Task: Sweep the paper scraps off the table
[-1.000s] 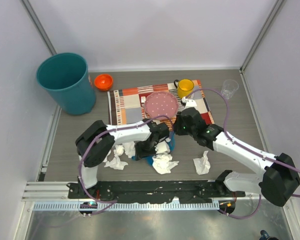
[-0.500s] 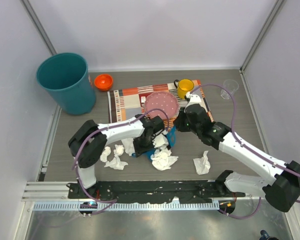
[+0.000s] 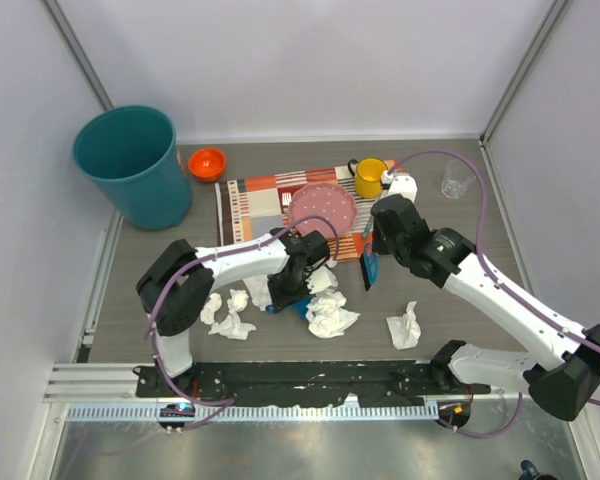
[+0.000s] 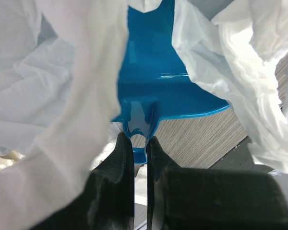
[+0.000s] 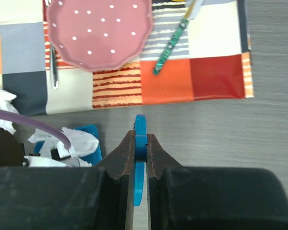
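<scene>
My left gripper (image 3: 285, 293) is shut on the handle of the blue dustpan (image 3: 302, 305), which rests low on the table (image 3: 460, 300). In the left wrist view the dustpan (image 4: 153, 72) holds paper scraps (image 4: 48, 96) on both sides, and the gripper (image 4: 138, 143) pinches its handle. More paper scraps lie by the pan (image 3: 330, 316), to its left (image 3: 230, 322) and alone to the right (image 3: 405, 326). My right gripper (image 3: 372, 252) is shut on a blue brush (image 3: 369, 270), held clear to the right of the dustpan. In the right wrist view the gripper (image 5: 140, 136) pinches the brush (image 5: 140, 123).
A teal bin (image 3: 130, 165) stands at the far left, with an orange bowl (image 3: 207, 162) beside it. The patchwork placemat (image 3: 260, 205) carries a pink plate (image 3: 322, 208) and a yellow mug (image 3: 369, 177). A clear cup (image 3: 458, 178) stands at the far right.
My right gripper has moved the brush right and away from the dustpan. The scraps by the pan's mouth have shifted slightly. The left gripper has stayed on the handle.
</scene>
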### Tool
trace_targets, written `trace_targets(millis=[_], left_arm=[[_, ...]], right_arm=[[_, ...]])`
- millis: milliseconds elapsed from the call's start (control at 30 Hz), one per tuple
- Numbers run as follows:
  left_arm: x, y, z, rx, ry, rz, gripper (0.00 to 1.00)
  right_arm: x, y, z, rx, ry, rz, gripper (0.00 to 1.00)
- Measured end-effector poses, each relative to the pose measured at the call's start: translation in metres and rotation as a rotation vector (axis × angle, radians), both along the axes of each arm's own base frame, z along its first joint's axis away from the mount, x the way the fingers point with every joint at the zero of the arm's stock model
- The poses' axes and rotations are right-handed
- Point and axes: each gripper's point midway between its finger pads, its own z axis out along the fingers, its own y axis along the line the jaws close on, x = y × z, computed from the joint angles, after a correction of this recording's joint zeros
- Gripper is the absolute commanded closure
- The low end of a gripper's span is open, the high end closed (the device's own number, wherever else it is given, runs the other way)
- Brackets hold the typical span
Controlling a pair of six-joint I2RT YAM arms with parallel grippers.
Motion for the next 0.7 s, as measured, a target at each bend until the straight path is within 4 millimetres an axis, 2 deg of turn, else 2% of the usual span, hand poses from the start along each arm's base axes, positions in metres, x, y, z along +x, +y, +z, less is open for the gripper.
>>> trace_targets(millis=[133,200,433,500,633,700], left_arm=[[0.001,-0.001,0.000,-0.002,-0.005,0.001,1.00],[0.001,-0.001,0.000,-0.002,-0.007,0.002,1.00],[0.003,0.000,0.000,0.001,-0.013,0.005,1.00],[0.003,0.000,0.000,0.002,-0.013,0.005,1.00],[0.003,0.000,-0.001,0.002,-0.015,0.005,1.00],[0.003,0.000,-0.001,0.003,-0.016,0.008,1.00]], right_arm=[[-0.012,-0.017,0.012,-0.042,0.023,-0.028,0.99],[-0.021,-0.020,0.009,-0.052,0.069,-0.020,0.99],[-0.075,-0.027,-0.049,-0.086,0.357,0.035,0.99],[-0.092,-0.023,-0.056,-0.048,0.423,0.066,0.99],[-0.114,0.003,-0.059,0.104,0.503,0.150,0.99],[-0.124,0.013,-0.070,0.179,0.544,0.173,0.99]])
